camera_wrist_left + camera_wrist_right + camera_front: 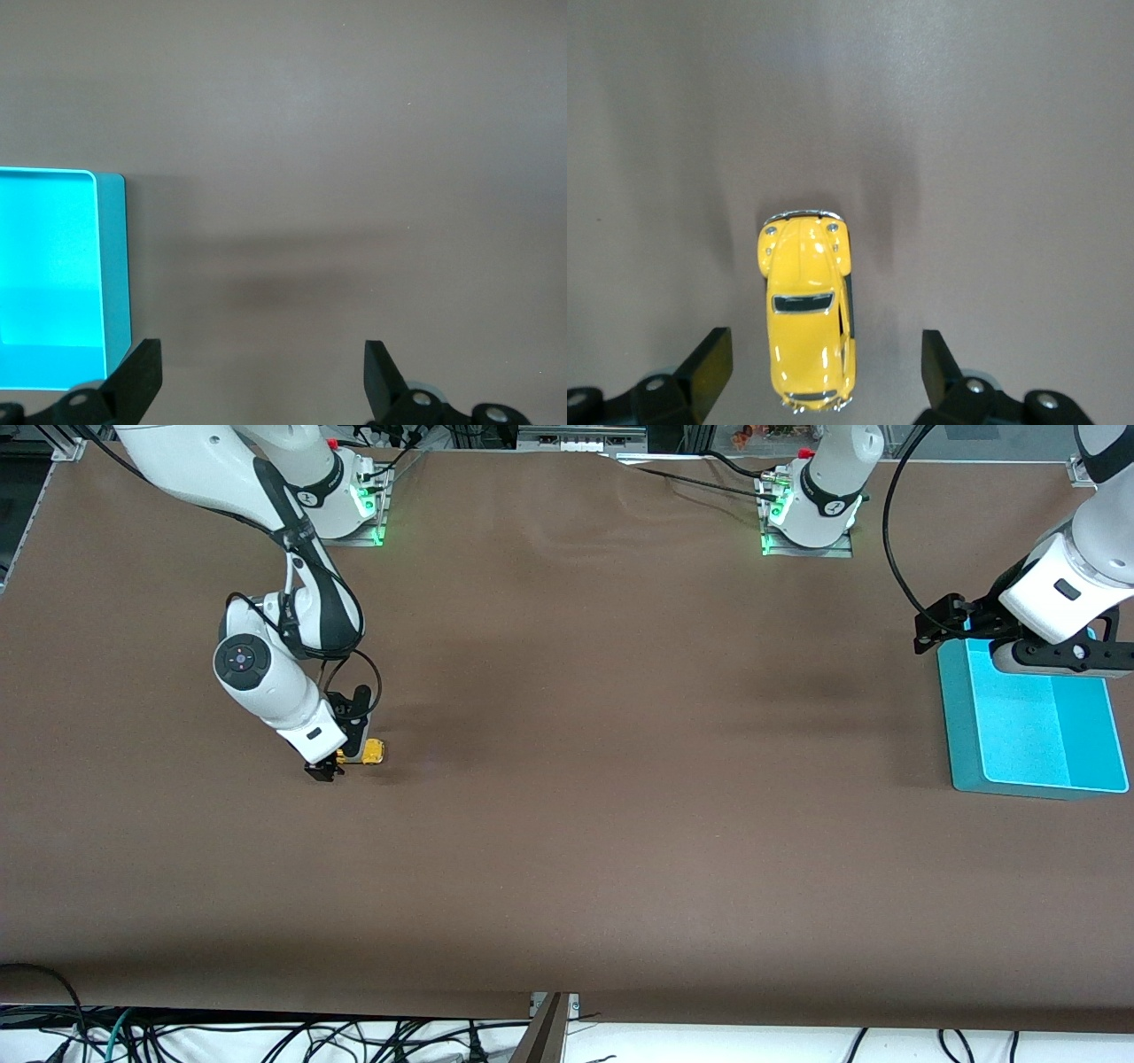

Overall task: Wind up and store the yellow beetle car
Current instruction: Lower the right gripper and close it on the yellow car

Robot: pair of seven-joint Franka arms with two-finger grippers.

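Note:
The yellow beetle car stands on its wheels on the brown table toward the right arm's end. My right gripper is still above the table and open, one finger on each side of the car's rear half, with a gap to the car on both sides. My left gripper hangs open and holds nothing, above the edge of the cyan tray at the left arm's end, where that arm waits.
The cyan tray holds nothing and has a raised rim. A brown mat covers the whole table. Cables hang along the table edge nearest the front camera.

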